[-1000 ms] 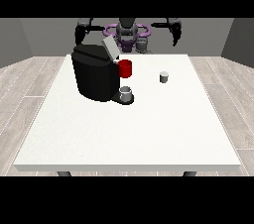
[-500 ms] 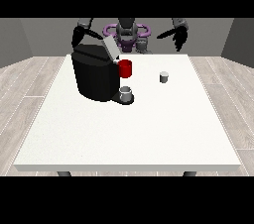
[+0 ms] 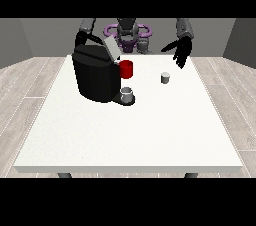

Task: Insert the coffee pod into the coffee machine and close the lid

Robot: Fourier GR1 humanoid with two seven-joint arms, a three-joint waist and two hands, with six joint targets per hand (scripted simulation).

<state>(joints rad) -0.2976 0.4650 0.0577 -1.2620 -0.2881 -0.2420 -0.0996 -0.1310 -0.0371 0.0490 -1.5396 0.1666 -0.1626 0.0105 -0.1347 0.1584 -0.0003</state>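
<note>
The table [image 3: 130,135] carries everything in its far half. From the things to the near edge and both near corners the white top is open, and a wide strip runs along the right edge too.

The machine [image 3: 96,76] stands near the far left corner, a short way in from the left edge and the far edge. Its grey lid [image 3: 112,49] is raised and tilted, hinged at the top. A red part [image 3: 126,69] sticks out of its right side, and a small grey cup [image 3: 127,93] sits on the base just below that, at the machine's near right foot.

The pod [image 3: 165,77], small and pale, stands upright on the table right of centre, towards the far edge, well apart from the machine and with bare top all round it.

The hand at the view's right [image 3: 181,52] hangs above the far edge, beyond the pod and slightly nearer the right edge, not touching it. Its fingers point down and spread, straight and relaxed, holding nothing.

The hand at the view's left is partly hidden behind the machine; only its upper part shows above the far left corner, so I cannot tell how its fingers lie.
</note>
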